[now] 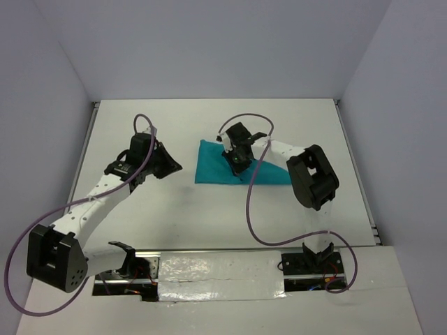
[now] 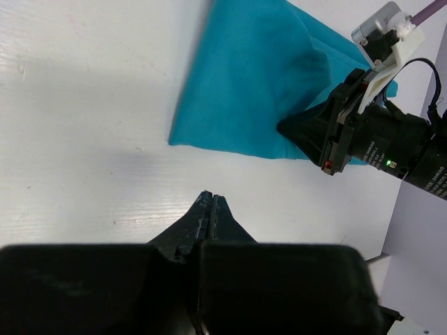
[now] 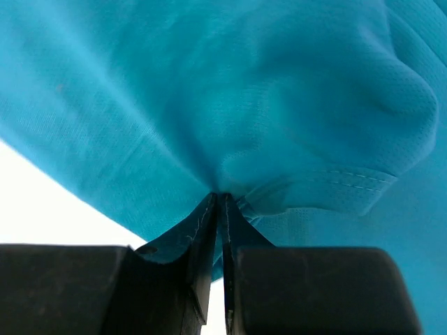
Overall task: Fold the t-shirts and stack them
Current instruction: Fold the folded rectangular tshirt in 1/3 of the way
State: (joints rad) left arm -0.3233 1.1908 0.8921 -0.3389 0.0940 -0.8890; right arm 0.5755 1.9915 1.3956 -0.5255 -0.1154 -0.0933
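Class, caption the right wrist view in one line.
Right gripper pinching a bunched fold of the teal t-shirt.

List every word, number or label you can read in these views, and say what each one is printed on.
Nothing can be read clearly in any view.
White print on the right arm's black housing: too small and blurred to read.
Teal t-shirt: no lettering shows on it.
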